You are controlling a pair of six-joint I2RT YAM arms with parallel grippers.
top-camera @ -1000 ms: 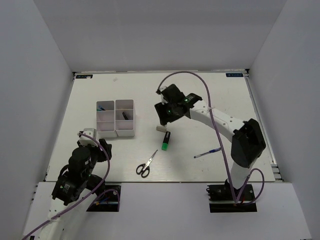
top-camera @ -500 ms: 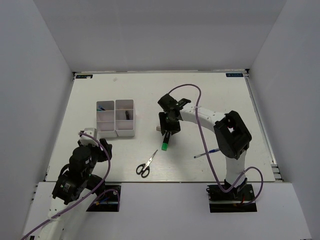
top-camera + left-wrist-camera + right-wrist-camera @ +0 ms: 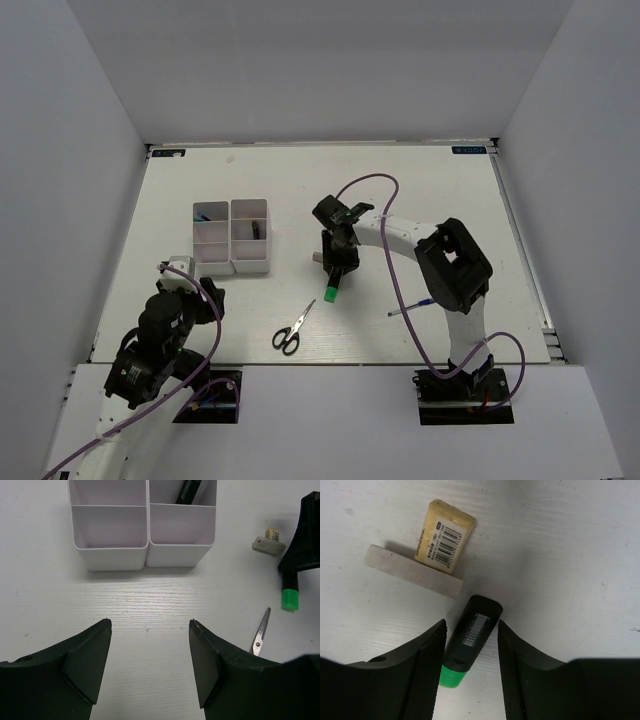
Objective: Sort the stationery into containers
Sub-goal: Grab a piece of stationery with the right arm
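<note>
White table (image 3: pixel 450 200) with plain grey walls on three sides; the two arms reach in from the near edge.

The right gripper (image 3: pixel 471 625) is low over the middle of the table, its jaws apart and standing on both sides of the green highlighter (image 3: pixel 469 639). The highlighter lies flat on the table. It has a black body with a small white barcode label, and a bright green cap that shows at the near end between the fingers (image 3: pixel 427 670). It lies a little slanted to the jaws. I cannot tell if the pads already touch it.

Just beyond the black end lies the beige block (image 3: pixel 444 536), yellowish, with a printed barcode. It touches a pale grey-white block (image 3: pixel 412 571), a thin long slab.

The white organizer tray (image 3: pixel 145 555) stands to the left of these, well apart from the highlighter. Its walls are slightly translucent. One far compartment holds something black, another something blue; the two near compartments look bare in the left wrist view.

The left gripper (image 3: pixel 150 624) hangs over bare table just in front of the tray, wide open and holding nothing.

The scissors (image 3: pixel 291 330), black-handled, lie closed near the front edge, between the two arms. The thin blue pen (image 3: pixel 415 306) lies to the right, beside the right arm.
</note>
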